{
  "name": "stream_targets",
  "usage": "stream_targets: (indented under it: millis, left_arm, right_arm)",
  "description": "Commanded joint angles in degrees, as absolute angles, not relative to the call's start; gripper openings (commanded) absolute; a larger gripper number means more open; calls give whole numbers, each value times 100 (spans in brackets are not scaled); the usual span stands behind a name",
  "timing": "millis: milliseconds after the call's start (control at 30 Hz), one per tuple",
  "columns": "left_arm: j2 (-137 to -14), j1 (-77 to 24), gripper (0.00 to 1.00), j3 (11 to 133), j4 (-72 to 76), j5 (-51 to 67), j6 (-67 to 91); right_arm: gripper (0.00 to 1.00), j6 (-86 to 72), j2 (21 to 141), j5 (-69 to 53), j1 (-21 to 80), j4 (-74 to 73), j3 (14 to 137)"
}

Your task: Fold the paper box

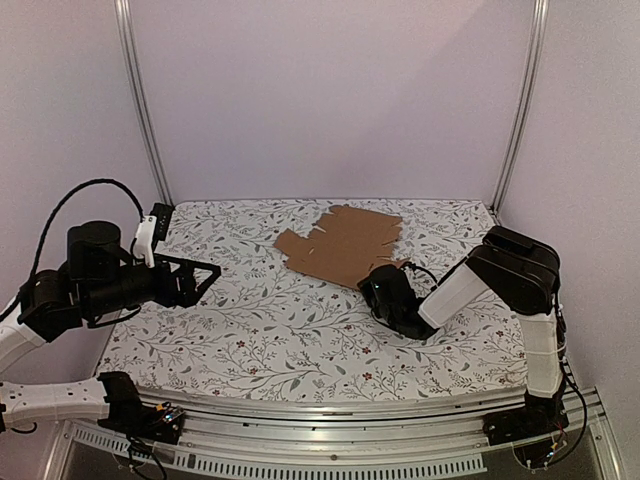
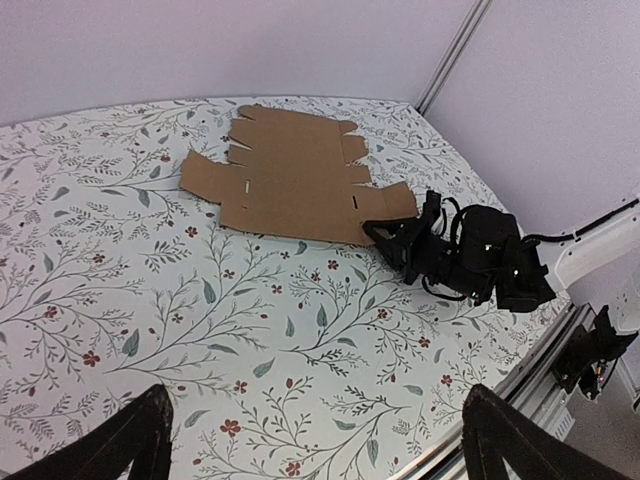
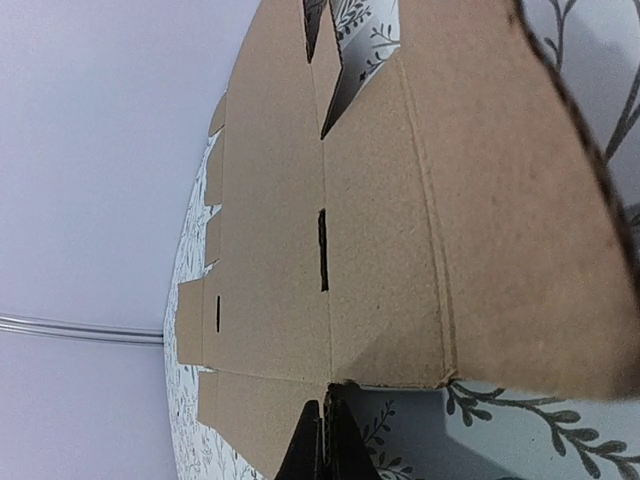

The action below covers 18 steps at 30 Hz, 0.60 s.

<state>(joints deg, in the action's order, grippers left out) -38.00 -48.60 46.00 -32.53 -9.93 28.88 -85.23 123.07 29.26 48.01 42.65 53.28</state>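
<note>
The paper box point(image 1: 340, 245) is a flat brown die-cut sheet with flaps and slots, lying at the back middle of the table. It also shows in the left wrist view point(image 2: 290, 175) and fills the right wrist view point(image 3: 400, 200). My right gripper point(image 1: 373, 284) is low at the sheet's near right corner and shut on a flap edge; its fingertips point(image 3: 338, 445) pinch the cardboard between them. This corner looks slightly lifted. My left gripper point(image 1: 205, 274) is open and empty, held above the table's left side, well apart from the sheet. Its fingers point(image 2: 135, 440) frame bare tablecloth.
The table has a floral cloth point(image 1: 270, 330). Pale walls and two metal posts point(image 1: 145, 110) stand behind it. A metal rail point(image 1: 330, 405) runs along the near edge. The right arm point(image 2: 480, 260) lies low beside the sheet's near right side.
</note>
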Motion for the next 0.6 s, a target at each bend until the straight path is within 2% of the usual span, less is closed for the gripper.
stream_targets:
  millis: [0, 200, 400, 500, 567]
  left_arm:
    - [-3806, -4860, 100, 4765, -3466, -1064, 2829]
    - [-3894, -4860, 100, 5139, -3708, -1107, 2807]
    - [-4134, -4863, 99, 5758, -4031, -1196, 2727]
    - [-4303, -4860, 99, 6077, -4142, -1194, 2614]
    - [-4428, -4860, 99, 6280, -4206, -1129, 2551]
  right_arm:
    - [0, -8272, 12500, 2702, 4728, 4021, 5203]
    - [0, -7726, 11897, 2182, 4728, 4272, 4799]
    - [0, -7202, 11097, 837, 4700, 4793, 4072]
    - [0, -6814, 10513, 121, 4647, 4592, 3829]
    - [0, -6544, 10016, -354, 4627, 3778, 3848]
